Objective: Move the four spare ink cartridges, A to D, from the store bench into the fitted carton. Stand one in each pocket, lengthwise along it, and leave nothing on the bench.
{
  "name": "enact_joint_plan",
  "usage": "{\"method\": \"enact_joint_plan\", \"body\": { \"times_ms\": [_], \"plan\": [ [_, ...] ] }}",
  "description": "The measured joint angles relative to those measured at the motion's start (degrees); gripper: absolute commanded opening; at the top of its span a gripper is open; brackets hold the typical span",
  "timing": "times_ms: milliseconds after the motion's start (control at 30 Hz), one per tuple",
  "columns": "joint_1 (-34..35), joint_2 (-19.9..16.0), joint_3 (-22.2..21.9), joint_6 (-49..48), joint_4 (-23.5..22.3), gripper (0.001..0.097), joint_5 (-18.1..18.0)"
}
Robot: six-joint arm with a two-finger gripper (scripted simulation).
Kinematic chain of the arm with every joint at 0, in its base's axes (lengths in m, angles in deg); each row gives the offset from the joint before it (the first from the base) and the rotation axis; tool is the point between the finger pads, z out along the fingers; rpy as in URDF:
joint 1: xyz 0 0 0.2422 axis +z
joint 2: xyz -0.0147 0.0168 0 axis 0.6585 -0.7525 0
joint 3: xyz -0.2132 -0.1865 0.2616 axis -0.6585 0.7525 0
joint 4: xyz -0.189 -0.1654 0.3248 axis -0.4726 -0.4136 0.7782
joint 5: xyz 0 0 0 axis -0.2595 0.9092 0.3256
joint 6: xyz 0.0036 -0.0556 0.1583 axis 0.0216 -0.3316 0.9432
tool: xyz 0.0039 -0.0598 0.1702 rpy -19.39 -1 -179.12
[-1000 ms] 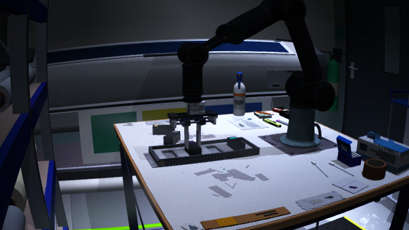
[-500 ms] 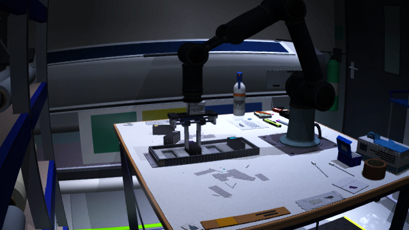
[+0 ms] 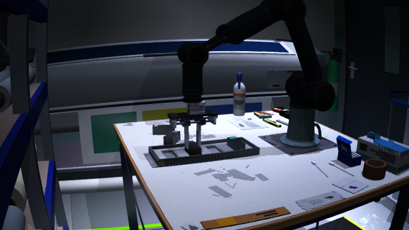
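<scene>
A dark ink cartridge (image 3: 193,148) stands in the carton's second pocket from the left, between my fingers. The fitted carton (image 3: 203,151) is a long black tray on the bench. Another cartridge (image 3: 236,143), with a cyan top, stands in the right-hand pocket. The leftmost pocket and the third pocket hold nothing. Two more dark cartridges lie on the bench behind the carton: one (image 3: 171,137) just behind its left end, one (image 3: 163,129) further back. My gripper (image 3: 192,145) reaches straight down into the carton and is closed on the cartridge in the second pocket.
Behind the bench runs a large printer body with a blue stripe. A spray bottle (image 3: 239,95) stands at the far edge. The arm's base (image 3: 299,127) rises right of the carton. Markers (image 3: 272,122), a blue box (image 3: 346,155) and a tape roll (image 3: 374,168) lie right.
</scene>
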Motion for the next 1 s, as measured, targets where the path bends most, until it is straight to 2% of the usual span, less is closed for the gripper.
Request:
{"method": "enact_joint_plan", "body": {
  "times_ms": [233,1000],
  "plan": [
    [0.00,0.02,-0.03,0.00,0.00,0.0485,0.00],
    [0.00,0.10,-0.09,0.00,0.00,0.0485,0.17]
  ]
}}
